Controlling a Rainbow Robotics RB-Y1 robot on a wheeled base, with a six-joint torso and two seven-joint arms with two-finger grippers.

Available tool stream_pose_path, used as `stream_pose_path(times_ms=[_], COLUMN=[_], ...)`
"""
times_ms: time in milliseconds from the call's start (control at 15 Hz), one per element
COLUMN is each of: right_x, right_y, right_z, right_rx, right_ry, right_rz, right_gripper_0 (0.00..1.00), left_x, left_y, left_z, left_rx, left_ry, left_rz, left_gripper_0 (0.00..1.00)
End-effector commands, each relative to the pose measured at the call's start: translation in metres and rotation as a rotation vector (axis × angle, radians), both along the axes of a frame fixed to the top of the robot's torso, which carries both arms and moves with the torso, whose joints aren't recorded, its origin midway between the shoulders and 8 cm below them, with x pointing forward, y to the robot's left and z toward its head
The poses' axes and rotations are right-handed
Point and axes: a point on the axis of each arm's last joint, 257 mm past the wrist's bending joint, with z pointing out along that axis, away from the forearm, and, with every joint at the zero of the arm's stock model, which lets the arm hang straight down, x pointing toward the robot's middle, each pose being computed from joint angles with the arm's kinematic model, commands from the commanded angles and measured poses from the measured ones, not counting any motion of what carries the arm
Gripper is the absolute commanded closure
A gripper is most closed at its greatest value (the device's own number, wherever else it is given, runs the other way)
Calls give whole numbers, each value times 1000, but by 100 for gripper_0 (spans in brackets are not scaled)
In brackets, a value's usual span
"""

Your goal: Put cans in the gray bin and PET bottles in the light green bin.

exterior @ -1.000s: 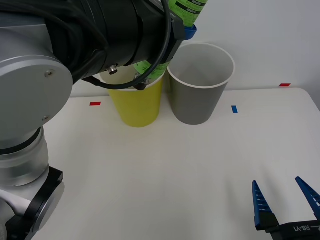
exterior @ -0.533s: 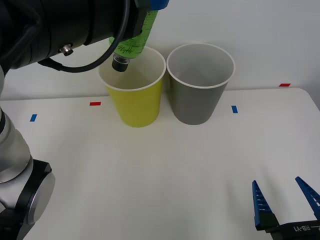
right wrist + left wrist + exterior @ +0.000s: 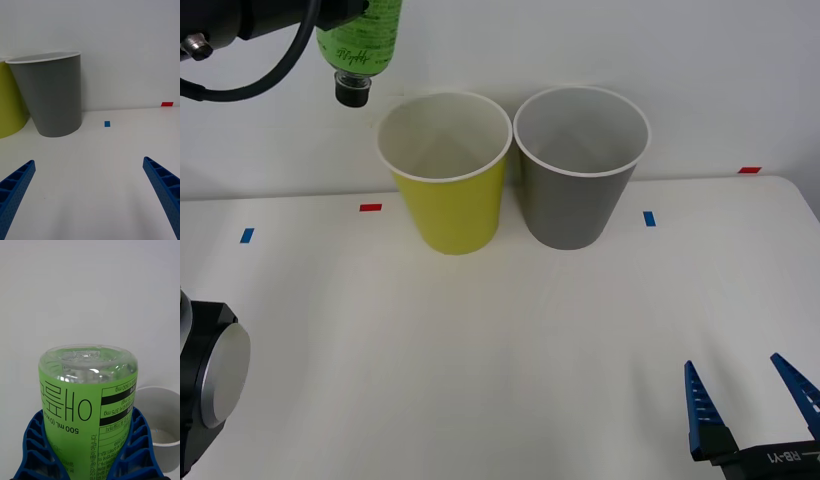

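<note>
Flat white tabletop [image 3: 510,340] spreads ahead of right gripper [image 3: 733,362]. Small blue tape square [image 3: 649,218] ahead of right gripper, slightly to its left. Small red tape strip [image 3: 749,170] farther ahead, near tabletop's back edge. Second red tape strip [image 3: 370,207] and second blue tape square [image 3: 246,235] well off to right gripper's left. Plain white wall [image 3: 700,60] beyond tabletop.

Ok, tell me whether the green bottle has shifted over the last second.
Yes. The bottle, cap down in the left gripper, has travelled toward the robot's left, from above the light green bin to beyond its left side.
</note>
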Motion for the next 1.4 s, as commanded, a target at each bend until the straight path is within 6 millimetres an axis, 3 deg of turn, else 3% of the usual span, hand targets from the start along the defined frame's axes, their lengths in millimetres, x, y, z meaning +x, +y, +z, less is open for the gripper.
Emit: stream_pose_path(times_ms=[67, 267, 600, 1000, 1400], right_x=[0, 0, 0, 0, 0], right_y=[0, 0, 0, 0, 0], right_z=[0, 0, 0, 0, 0], right_rx=[0, 0, 0, 0, 0], right_ry=[0, 0, 0, 0, 0], right_rz=[0, 0, 0, 0, 0], right_gripper_0=[0, 0, 0, 0, 0], left_x=[9, 23, 70, 126, 135], left_y=[4, -4, -19, -36, -55], left_z=[-2, 2, 13, 3, -9], left_rx=[13, -45, -206, -236, -237], left_ry=[-13, -11, -9, -53, -42], left_rz=[71, 56, 3, -2, -9], left_gripper_0=[100, 100, 100, 100, 100])
